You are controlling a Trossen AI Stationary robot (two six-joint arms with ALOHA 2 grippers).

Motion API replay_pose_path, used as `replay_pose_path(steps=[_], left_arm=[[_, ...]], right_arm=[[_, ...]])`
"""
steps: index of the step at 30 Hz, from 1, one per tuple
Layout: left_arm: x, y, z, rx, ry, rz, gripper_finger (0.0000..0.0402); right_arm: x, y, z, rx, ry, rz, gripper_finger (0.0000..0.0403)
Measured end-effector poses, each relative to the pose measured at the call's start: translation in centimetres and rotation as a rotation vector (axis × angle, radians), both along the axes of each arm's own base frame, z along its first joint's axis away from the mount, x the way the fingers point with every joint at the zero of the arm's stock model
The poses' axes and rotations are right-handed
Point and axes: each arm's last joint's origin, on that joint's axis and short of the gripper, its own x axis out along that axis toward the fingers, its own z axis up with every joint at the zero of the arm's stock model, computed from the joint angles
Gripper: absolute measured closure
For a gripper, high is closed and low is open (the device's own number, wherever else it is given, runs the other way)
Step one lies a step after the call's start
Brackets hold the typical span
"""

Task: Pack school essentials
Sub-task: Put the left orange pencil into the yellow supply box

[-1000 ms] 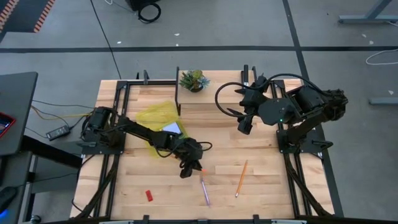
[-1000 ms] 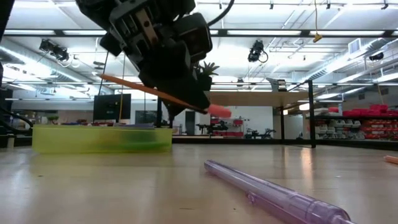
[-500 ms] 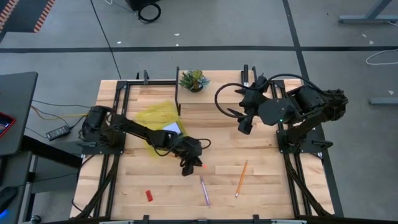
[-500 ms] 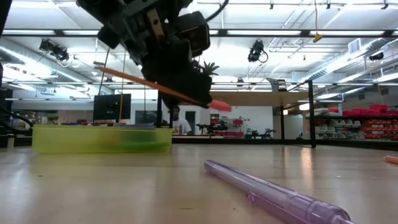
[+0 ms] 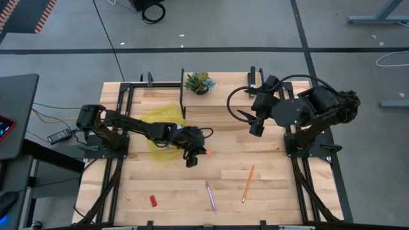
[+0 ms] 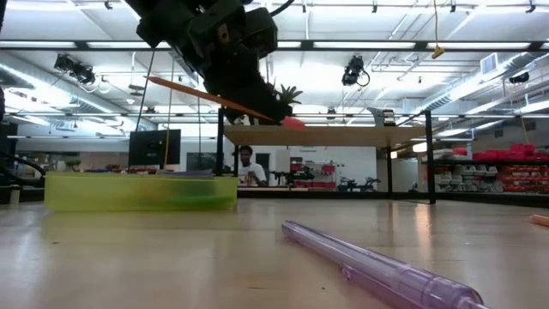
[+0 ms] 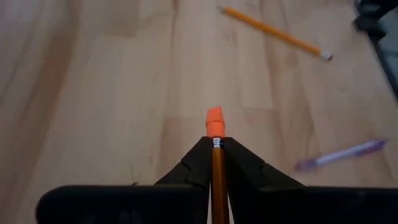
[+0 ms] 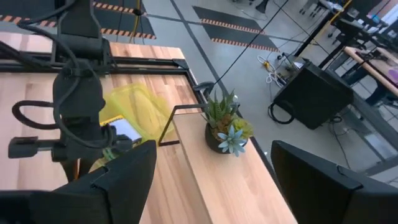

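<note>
Pale wood-plank table (image 5: 268,185), slim orange pencil (image 7: 216,163) aloft.

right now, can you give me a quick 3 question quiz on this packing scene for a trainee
1. True or false: the left end effector is shut on an orange pencil.
2. Which item lies on the table beside the purple pen? A) scissors B) a second orange pencil C) a stapler
3. Fill in: the red eraser lies on the table near the ____ arm's side.

Key:
1. True; the pencil is held clear of the table.
2. B
3. left; the right end effector waits above the table, open, by the potted plant.
</note>
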Motion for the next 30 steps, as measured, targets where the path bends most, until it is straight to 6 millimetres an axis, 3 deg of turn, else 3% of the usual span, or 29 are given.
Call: replay_pose_path(steps=[7,14,30], left_arm=[[-1.2,0.6,0.8,0.059,0.058,0.010,0.0369],[-3.3,1.0,-0.9,0.054,0.094,0.070,0.0363],[-7.7,1.8,-1.7,0.053,0.011,0.277,0.0361]], right_arm=[[-1.6,-0.7,0.9,-0.013,-0.043,-0.028,0.0079],[-2.9,-1.2,1.4,-0.009,-0.058,-0.033,0.0079],[-3.4,-1.9,1.2,0.025,-0.036,-0.060,0.0086]])
